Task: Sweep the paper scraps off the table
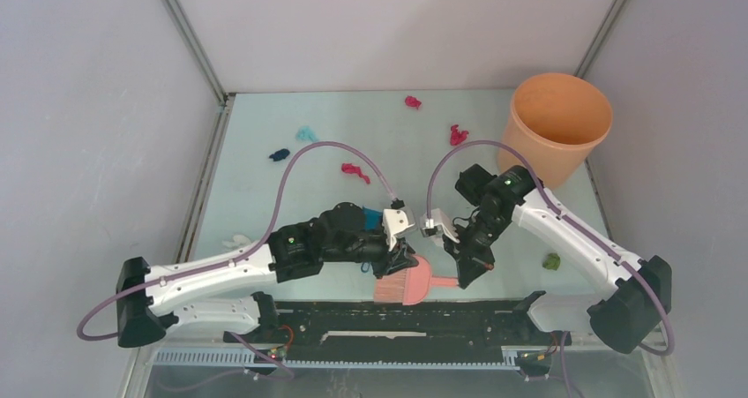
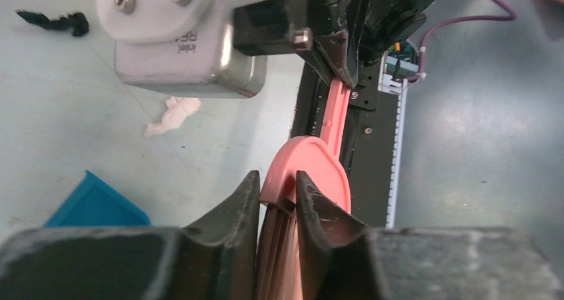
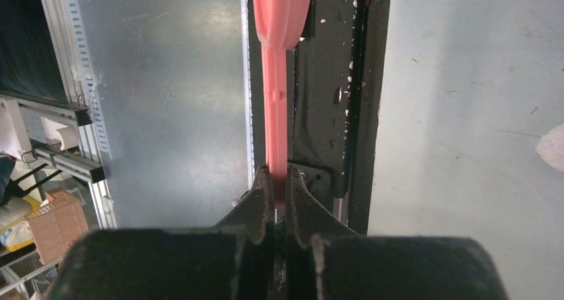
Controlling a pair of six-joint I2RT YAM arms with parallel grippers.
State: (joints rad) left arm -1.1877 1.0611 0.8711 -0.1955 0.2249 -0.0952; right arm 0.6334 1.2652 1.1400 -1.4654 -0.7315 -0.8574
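The pink brush (image 1: 407, 285) is gripped at its handle by the right gripper (image 3: 279, 187), at its head by the left gripper (image 2: 276, 195) — paper scraps (image 1: 355, 171) are strewn across the far table (image 1: 256, 195).

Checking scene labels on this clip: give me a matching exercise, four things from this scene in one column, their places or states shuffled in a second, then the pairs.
1. terracotta-orange round pot
2. olive green crumpled paper wad
3. white crumpled paper wad
4. pink plastic hand brush

A. beside the right arm, near the right edge of the table
B. left gripper on its head, right gripper on its handle
C. far right corner
D. beside the left arm, near the left edge

Pairs: 1-C, 2-A, 3-D, 4-B
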